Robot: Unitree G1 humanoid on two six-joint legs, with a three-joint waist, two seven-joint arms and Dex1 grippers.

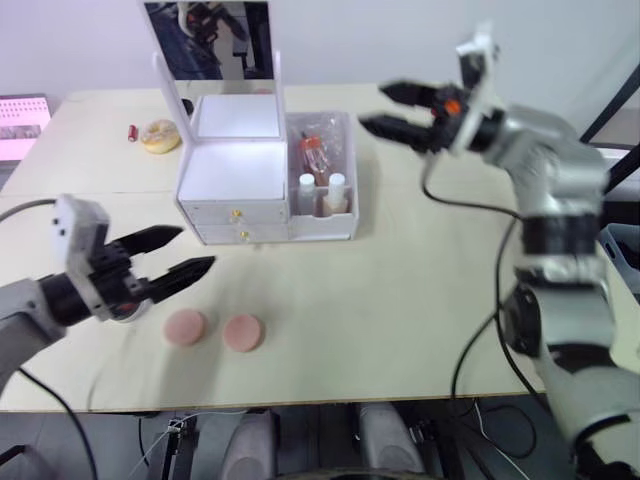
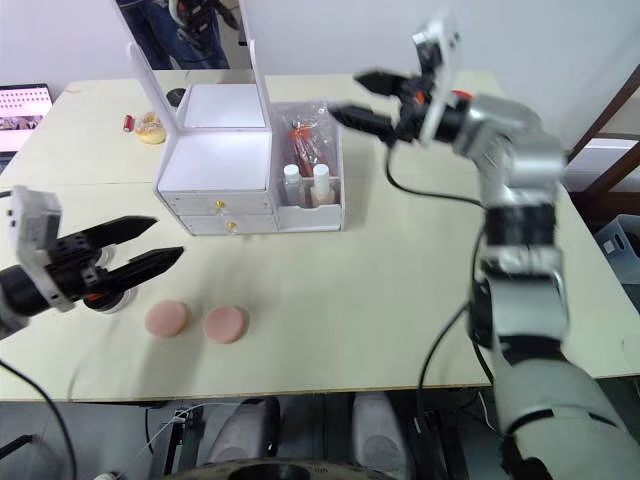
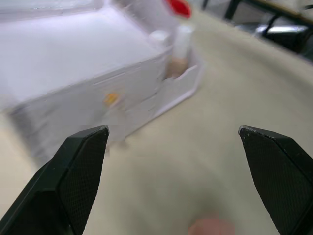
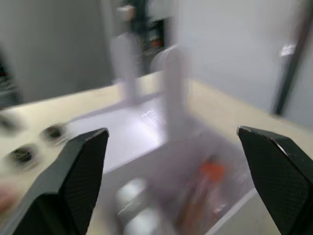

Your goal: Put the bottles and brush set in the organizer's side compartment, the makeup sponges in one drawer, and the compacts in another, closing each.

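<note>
The white organizer [image 1: 245, 175] stands mid-table with its mirror lid up and both gold-knobbed drawers [image 1: 240, 224] shut. Its side compartment [image 1: 345, 215] holds two white-capped bottles [image 1: 322, 186] and the red-orange brush set [image 1: 314, 150]. Two pink makeup sponges [image 1: 186, 327] [image 1: 243, 333] lie on the table in front. My left gripper [image 1: 196, 248] hovers open just left of them, empty. Beneath it peek two black-topped round things [image 2: 105, 300], possibly compacts. My right gripper [image 1: 372, 107] hangs open and empty above and right of the side compartment.
A yellowish round item [image 1: 160, 135] and a small red tube [image 1: 132, 131] lie at the back left. A laptop [image 1: 22, 122] sits at the far left edge. Bare tabletop [image 1: 400, 300] stretches right of the organizer.
</note>
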